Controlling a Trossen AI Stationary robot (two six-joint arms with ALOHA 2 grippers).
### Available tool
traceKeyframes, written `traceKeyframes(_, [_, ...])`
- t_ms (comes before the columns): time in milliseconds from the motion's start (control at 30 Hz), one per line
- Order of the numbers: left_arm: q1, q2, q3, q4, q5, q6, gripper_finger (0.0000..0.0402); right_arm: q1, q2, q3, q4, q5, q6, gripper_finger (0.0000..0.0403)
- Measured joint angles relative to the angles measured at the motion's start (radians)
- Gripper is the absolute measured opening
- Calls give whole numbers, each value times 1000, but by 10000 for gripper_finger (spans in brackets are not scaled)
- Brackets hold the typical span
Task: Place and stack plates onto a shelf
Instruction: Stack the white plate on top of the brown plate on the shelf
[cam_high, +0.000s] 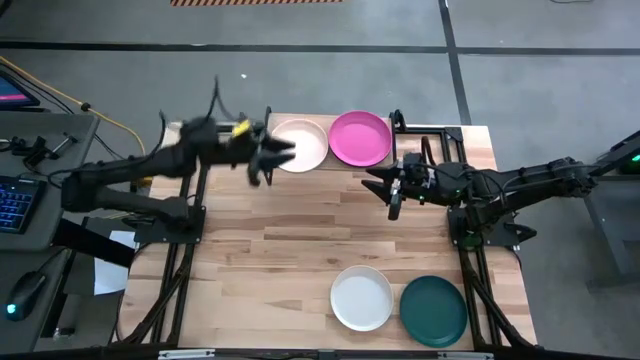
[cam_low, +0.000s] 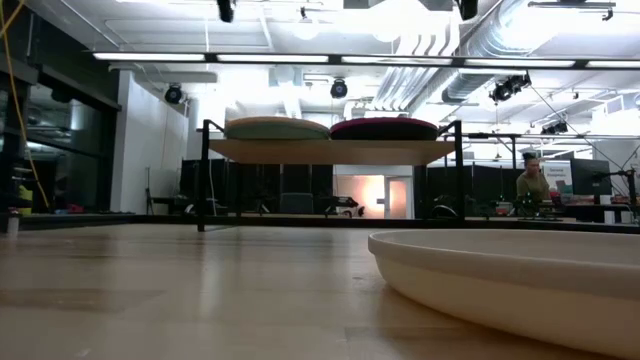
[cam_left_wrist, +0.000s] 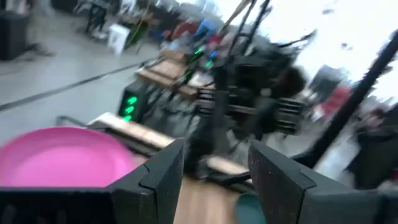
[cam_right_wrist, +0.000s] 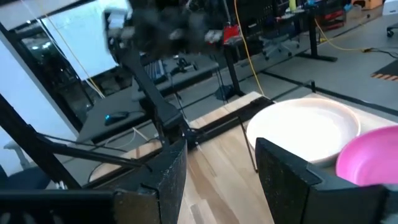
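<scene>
White plate (cam_low: 520, 285) flat, nearest; pink plate (cam_high: 360, 138) on shelf (cam_low: 330, 151)

No text, label, brand, number or sign can be read in any of the views

Bright ceiling strip lights (cam_low: 350, 60) glare white in the low view. The left arm's dark two-finger gripper (cam_high: 268, 157) smears with motion blur; the near cream round plate (cam_low: 520, 280) looks soft.
</scene>
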Motion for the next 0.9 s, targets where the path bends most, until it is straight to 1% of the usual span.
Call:
traceKeyframes(100, [-123,-86,-131,141,-126,-15,168,0,0,0,7,-1,-20,171])
traceKeyframes(167, [-189,-131,-190,193,-210,-4,168,0,0,0,7,-2,-32,171])
traceKeyframes(233, [-234,-165,-218,197,-276,25,168,0,0,0,7,-2,-46,171])
traceKeyframes(300, [-261,-188,-230,187,-312,56,168,0,0,0,7,-3,-51,171])
traceKeyframes(433, [-274,-204,-239,152,-318,102,168,0,0,0,7,-3,-51,171])
traceKeyframes(733, [-274,-204,-238,105,-321,80,168,0,0,0,7,-9,-44,171])
traceKeyframes(900, [-274,-204,-239,109,-321,65,168,0,0,0,10,-10,-44,171])
